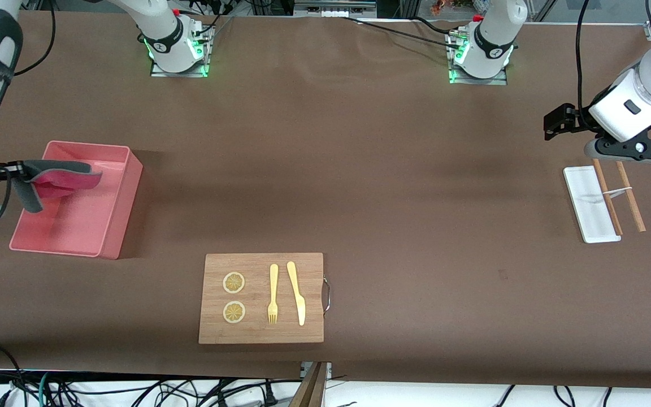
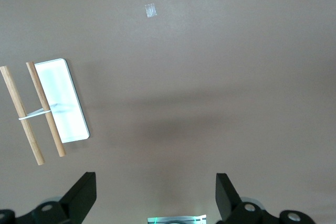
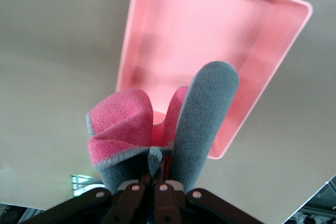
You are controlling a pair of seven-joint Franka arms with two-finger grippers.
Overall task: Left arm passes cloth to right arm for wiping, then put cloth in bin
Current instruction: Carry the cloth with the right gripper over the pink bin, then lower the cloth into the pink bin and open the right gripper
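I have the right end effector (image 3: 155,174) up over the salmon-pink bin (image 1: 116,217), at the right arm's end of the table (image 1: 393,169). Its fingers are clamped tight on the cloth (image 1: 57,180), which hangs from the grip above the bin's open interior and is not resting inside it. In my right wrist view the cloth (image 3: 157,124) is bunched: a bright pink fold curls to one side and a dark grey flap with pale edge trim stands beside it, with the bin's floor and walls (image 3: 262,72) showing past it. In the front view the grey face droops over the bin's edge closest to the arm, with a pink patch showing under it.

My left end effector (image 2: 155,195) waits over bare table at the left arm's end, its two fingers spread wide with nothing between them. In the front view it (image 1: 554,121) hovers close to a small flat white tray (image 1: 585,198). Two thin wooden sticks (image 1: 619,195) joined by a pale band lie partly across that tray, one stick on the tray's edge and the other on the table just beside it.

Nearer to the front camera, between the two ends, sits a wooden cutting board (image 1: 261,333) with a metal handle (image 1: 327,294). On it lie two lemon slices (image 1: 234,282), a yellow fork (image 1: 273,294) and a yellow knife (image 1: 296,293), side by side.
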